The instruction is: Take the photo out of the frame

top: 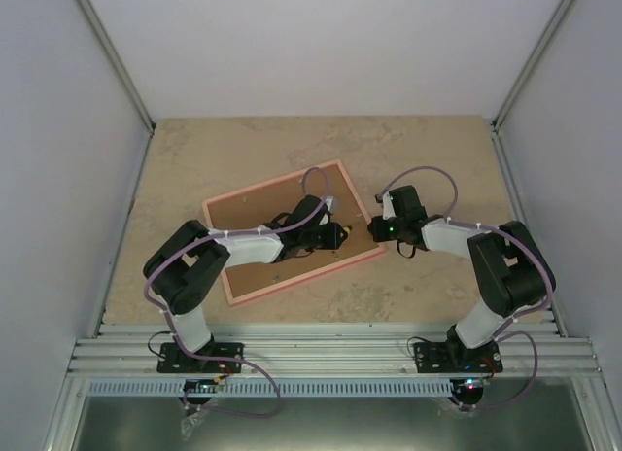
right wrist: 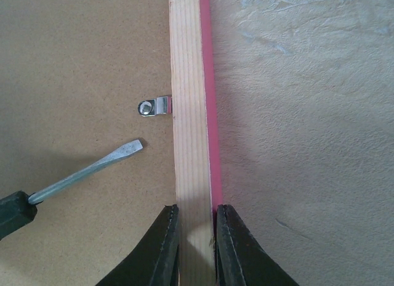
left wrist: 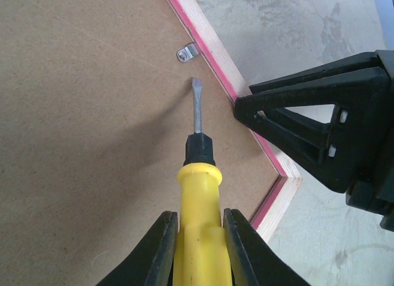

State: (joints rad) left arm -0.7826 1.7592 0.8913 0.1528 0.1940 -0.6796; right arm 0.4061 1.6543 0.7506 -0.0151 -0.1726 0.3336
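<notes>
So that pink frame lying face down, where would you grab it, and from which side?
Probably by its narrow side rail, from above: the frame lies flat, back up, so only that rail offers two opposing faces. The right gripper sits so, jaws astride it, just short of the metal tab.

The left arm [top: 243, 245] is found bent at the elbow and reached rightward, the left gripper [left wrist: 200, 224] being closed on the screwdriver [left wrist: 198, 187] handle, while the right arm [top: 486, 249] is found folded leftward, the right gripper [right wrist: 196, 213] being clamped across the frame [right wrist: 191, 113] edge.
</notes>
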